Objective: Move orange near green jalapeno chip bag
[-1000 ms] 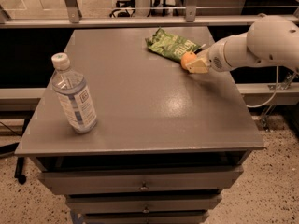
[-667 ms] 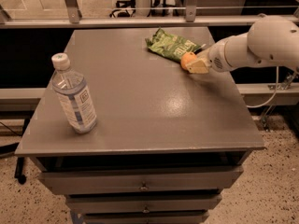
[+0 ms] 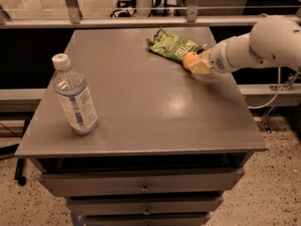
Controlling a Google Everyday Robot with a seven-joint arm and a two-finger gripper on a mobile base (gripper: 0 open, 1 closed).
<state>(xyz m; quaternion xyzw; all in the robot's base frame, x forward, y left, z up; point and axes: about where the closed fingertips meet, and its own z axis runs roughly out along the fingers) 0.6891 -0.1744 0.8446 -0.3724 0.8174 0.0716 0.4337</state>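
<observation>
Because the orange (image 3: 189, 59) lies at the very tip of the gripper (image 3: 196, 66), on the side facing the green jalapeno chip bag (image 3: 171, 45), the transport step is judged to be at or near its end. The orange touches, or all but touches, the bag's nearest edge, just beyond the gripper tip. Whether it rests on the table top (image 3: 155, 117) or hangs slightly above it cannot be determined.

Grip state: cannot be told (clamped and released would look alike from this angle).

The arm (image 3: 256, 44) reaches in low behind the gripper, a posture suited to setting down a round fruit without letting it roll. A water bottle (image 3: 74, 98) stands upright, well apart from the gripper, and plays no part.

Remaining action, as a judgement: complete the set-down and release, if not already done, then withdraw straight back without nudging the orange.
</observation>
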